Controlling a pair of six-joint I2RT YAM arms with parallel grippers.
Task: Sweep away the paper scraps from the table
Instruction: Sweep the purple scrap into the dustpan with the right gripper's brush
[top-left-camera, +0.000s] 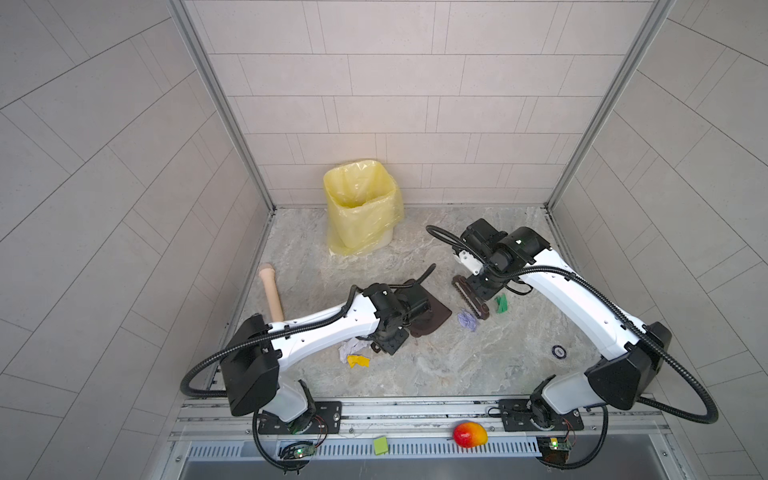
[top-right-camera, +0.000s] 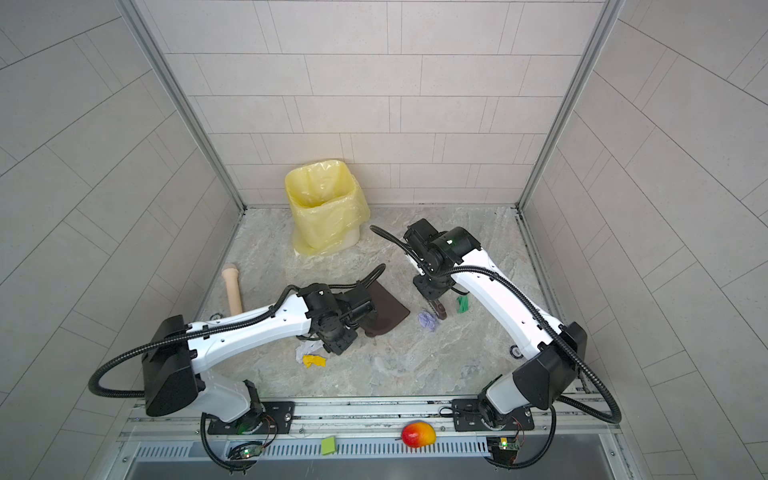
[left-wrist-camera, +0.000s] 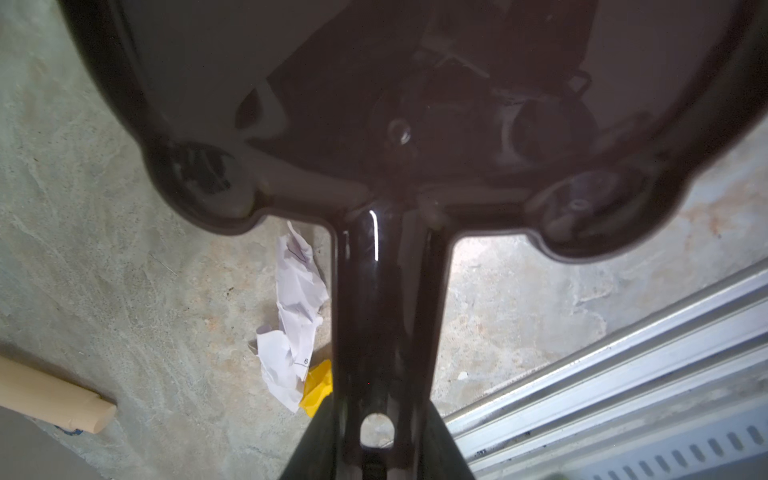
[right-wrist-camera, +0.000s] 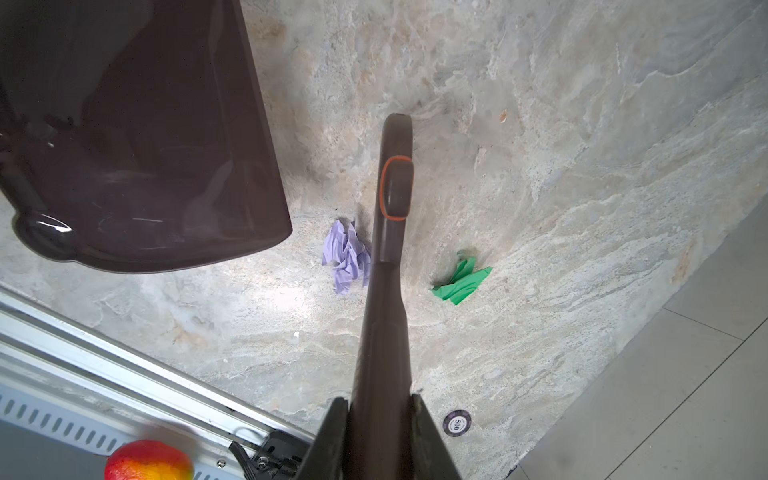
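Grey marble-patterned table (top-left-camera: 457, 374): your left gripper (left-wrist-camera: 376, 453) clamps dark brown plastic dustpan (right-wrist-camera: 137, 145) by its handle; right gripper (right-wrist-camera: 378, 401) clamps slim brown brush (right-wrist-camera: 392, 249). Crumpled paper scraps (top-left-camera: 467, 321): R wrist view has lavender scrap (right-wrist-camera: 347, 257) & green scrap (right-wrist-camera: 461, 280) flanking brush; L wrist view instead has white scrap (left-wrist-camera: 295, 316) & yellow scrap (left-wrist-camera: 318, 390) beside handle.

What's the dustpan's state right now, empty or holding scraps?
Empty, as far as shown: the dustpan shows bare brown plastic inside; the lavender scrap lies outside its lip.

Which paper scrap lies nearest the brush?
The lavender scrap, close beside the brush, toward the dustpan. The green scrap lies apart on the other side; white scrap and yellow scrap lie by the dustpan's handle.
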